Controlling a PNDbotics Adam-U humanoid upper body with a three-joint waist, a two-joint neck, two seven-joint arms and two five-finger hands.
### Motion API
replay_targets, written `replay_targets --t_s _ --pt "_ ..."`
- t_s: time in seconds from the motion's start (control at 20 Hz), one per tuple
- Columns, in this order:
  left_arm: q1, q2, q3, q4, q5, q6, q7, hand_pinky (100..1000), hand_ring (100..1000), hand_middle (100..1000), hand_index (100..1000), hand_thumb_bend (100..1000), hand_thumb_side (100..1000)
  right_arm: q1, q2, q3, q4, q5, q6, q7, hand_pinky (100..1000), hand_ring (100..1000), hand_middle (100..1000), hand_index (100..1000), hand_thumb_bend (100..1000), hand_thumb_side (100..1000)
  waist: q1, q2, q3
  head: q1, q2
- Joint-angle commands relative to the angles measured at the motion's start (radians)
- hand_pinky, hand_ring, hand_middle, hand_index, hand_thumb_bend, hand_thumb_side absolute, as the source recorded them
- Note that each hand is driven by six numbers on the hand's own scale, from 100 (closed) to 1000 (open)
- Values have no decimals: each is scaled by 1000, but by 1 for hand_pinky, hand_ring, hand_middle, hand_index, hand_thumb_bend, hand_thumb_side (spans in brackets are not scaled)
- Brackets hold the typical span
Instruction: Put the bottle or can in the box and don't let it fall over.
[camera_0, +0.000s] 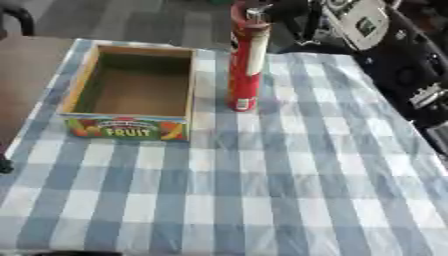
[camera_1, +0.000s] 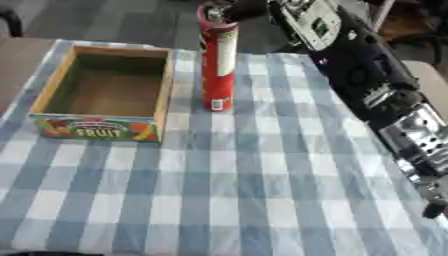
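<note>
- Standing upright near the table's (camera_0: 289, 200) far edge, the can (camera_0: 246, 65) is just right of the box (camera_0: 131, 95), outside it.
- My right arm (camera_1: 376, 85) runs along the table's right edge to the can's top; my right hand (camera_1: 229, 9) there is dark and cut off, so I cannot tell whether its fingers are clamped or apart.
- My left hand shows in neither view.
- Box front reads "FRUIT".
</note>
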Motion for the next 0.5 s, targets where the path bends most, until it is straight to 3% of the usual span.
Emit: replay_targets --t_s 0.05,0.35,0.5 --pt "-15 7 7 -17 3 -1 3 664 492 482 653 419 608 -10 -33 -1 -26 25 -38 55 803 892 947 1000 170 627 4 -7 0 -4 -12" --pt "-15 6 8 -17 3 -1 4 664 491 481 653 419 607 -8 -35 -9 -37 76 -96 108 794 882 948 1000 215 531 2 -7 1 -4 -17" --pt "-15 6 9 -17 3 -1 5 664 491 481 653 419 608 -5 -36 -10 -39 102 -112 110 745 836 925 1000 204 472 1 -6 3 -5 -19"
